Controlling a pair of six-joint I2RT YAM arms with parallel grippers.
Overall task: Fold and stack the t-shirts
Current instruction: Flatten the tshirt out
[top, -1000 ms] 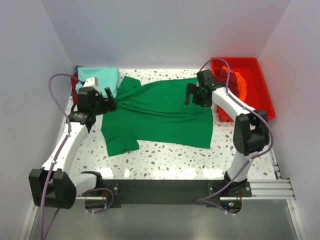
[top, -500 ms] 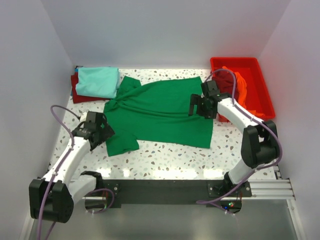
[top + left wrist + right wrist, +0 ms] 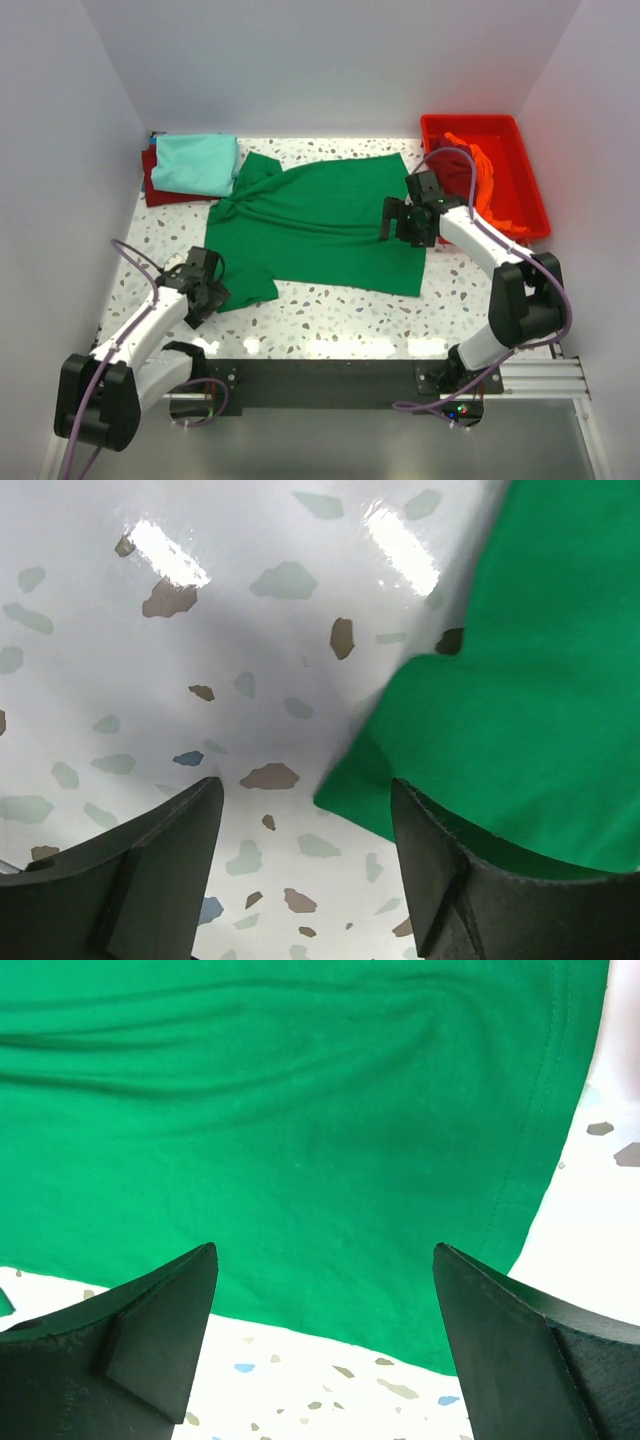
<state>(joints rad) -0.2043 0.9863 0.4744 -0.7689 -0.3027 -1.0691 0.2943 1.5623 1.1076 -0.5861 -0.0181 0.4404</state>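
Note:
A bright green t-shirt (image 3: 320,225) lies spread flat across the table. My left gripper (image 3: 212,290) hovers low at the shirt's near-left sleeve corner. In the left wrist view the green cloth (image 3: 520,680) ends in a corner between the jaws of the left gripper (image 3: 305,810), which stand apart and grip nothing. My right gripper (image 3: 396,220) is over the shirt's right side. Seen from the right wrist, the right gripper (image 3: 325,1260) is wide open above the green cloth (image 3: 300,1110) near its hem. A folded light teal t-shirt (image 3: 197,163) rests on a dark red one (image 3: 158,188) at the back left.
A red plastic tray (image 3: 530,195) stands at the back right with orange cloth (image 3: 482,168) and dark red cloth in it. White walls close in the table on the left, back and right. Speckled tabletop (image 3: 330,315) shows in front of the shirt.
The left arm swung from the shirt's collar side at the back left down to the near-left sleeve corner, and its jaws narrowed a little. The right gripper slid slightly nearer along the shirt's right side.

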